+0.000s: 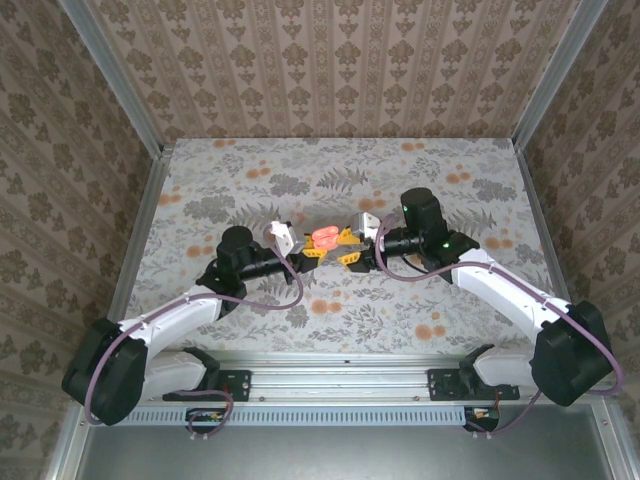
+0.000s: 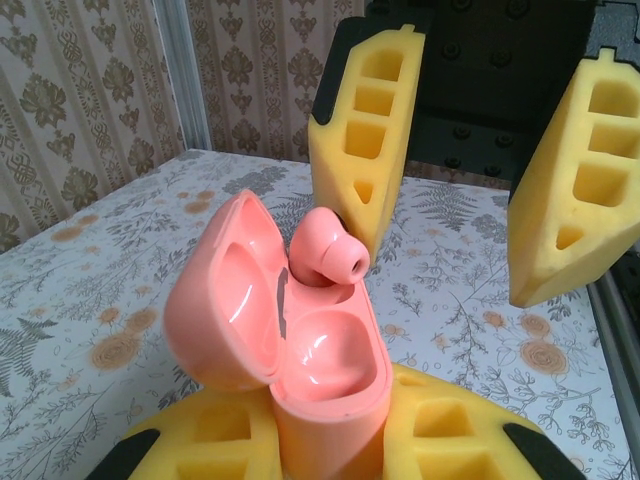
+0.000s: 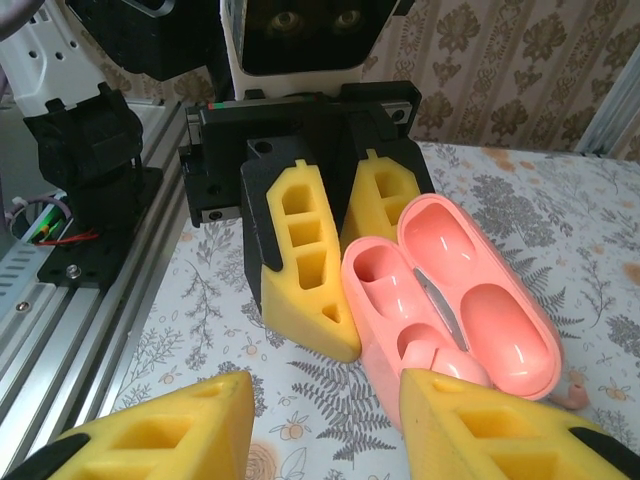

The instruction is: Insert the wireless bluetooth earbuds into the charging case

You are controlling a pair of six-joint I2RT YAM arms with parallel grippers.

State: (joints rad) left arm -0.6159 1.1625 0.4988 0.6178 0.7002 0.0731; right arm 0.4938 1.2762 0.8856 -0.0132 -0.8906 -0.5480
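1. Left arm (image 1: 170,318) and right arm (image 1: 500,283): white link shells, black cylindrical joint housings.
2. Purple cables (image 1: 85,400) ran along the links.
3. Fingers (image 2: 365,130) were yellow wedges with rectangular pockets and black end caps.
4. Finger mount (image 3: 300,120) was black with recessed screws.
5. Green LED (image 1: 437,241) was lit on the right wrist.

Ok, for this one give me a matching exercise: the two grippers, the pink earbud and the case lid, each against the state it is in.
Things
1. left gripper
2. right gripper
3. earbud
4. lid

States
A. fingers spread wide apart
B. swung back, open
C. shut on the body of the pink case
D. sticking up out of one well of the case

Pairs: 1-C, 2-A, 3-D, 4-B
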